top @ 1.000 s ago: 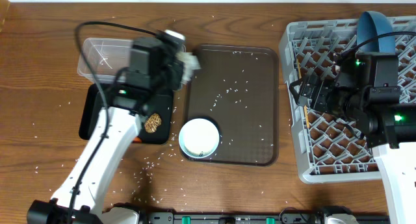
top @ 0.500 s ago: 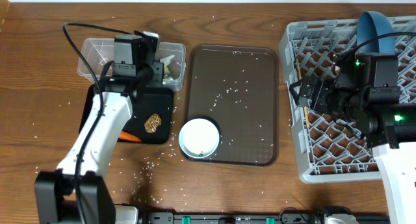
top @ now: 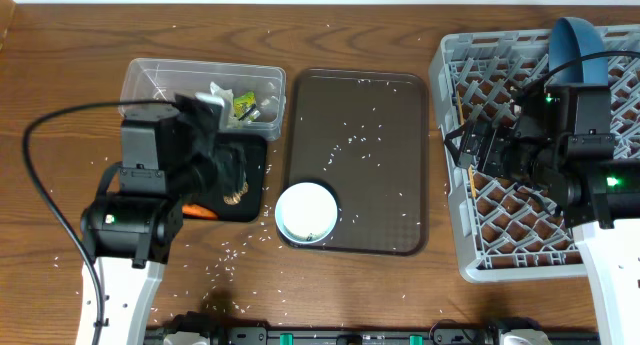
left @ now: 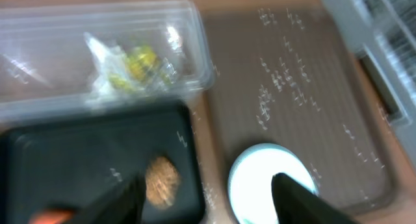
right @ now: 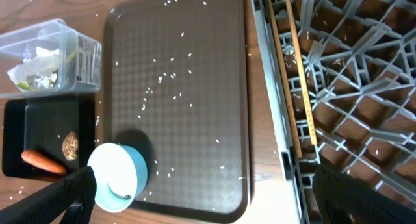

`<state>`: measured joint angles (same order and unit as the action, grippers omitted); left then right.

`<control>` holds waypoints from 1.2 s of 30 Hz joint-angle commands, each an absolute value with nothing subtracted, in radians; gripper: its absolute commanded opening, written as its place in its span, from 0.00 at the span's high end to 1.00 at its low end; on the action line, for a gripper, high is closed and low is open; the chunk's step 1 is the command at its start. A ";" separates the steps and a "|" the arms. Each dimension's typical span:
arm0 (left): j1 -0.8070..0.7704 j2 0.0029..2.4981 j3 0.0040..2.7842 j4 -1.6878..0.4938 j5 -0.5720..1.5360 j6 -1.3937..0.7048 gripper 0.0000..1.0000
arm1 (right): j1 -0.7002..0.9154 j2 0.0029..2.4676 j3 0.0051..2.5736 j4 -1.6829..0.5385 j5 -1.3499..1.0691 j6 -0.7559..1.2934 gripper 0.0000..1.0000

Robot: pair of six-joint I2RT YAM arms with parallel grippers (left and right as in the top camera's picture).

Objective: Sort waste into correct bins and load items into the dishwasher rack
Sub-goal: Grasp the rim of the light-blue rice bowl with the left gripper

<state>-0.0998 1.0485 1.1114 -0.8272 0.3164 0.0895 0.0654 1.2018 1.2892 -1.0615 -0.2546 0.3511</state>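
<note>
The left end effector (left: pixel 208 182) hangs over the black tray (top: pixel 255 155), its fingers partly open with nothing between them. On that tray lie the small brown food lump (left: pixel 161 178) and, near the edge closest to the robot, the orange carrot-like stick (right: pixel 42 160). The two sit apart from each other.

Just beyond the black tray and touching it stands the clear tub (top: pixel 150 80). It holds the crumpled white tissue (top: pixel 215 93) and the yellow-green printed wrapper (left: pixel 140 62) side by side at its right end (the left wrist view is blurred, so finer detail is lost).

The dark brown serving tray (top: pixel 380 185) lies in the middle of the surface (top: pixel 60 105). The light blue cup (top: pixel 307 212) sits in its near left corner; whether it is upright or upside down cannot be told. White rice grains (top: pixel 350 140) are scattered across the serving tray and the wood around it.

The right end effector (right: pixel 205 175) is above the left wall of the dishwasher rack (top: pixel 447 135), fingers wide and empty. The dark blue plate (top: pixel 578 45) stands on edge in the rack's far part.
</note>
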 commanded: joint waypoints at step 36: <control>-0.729 1.771 1.045 -0.607 0.155 -0.372 0.94 | 0.022 1.200 1.294 -1.042 -0.152 0.343 0.01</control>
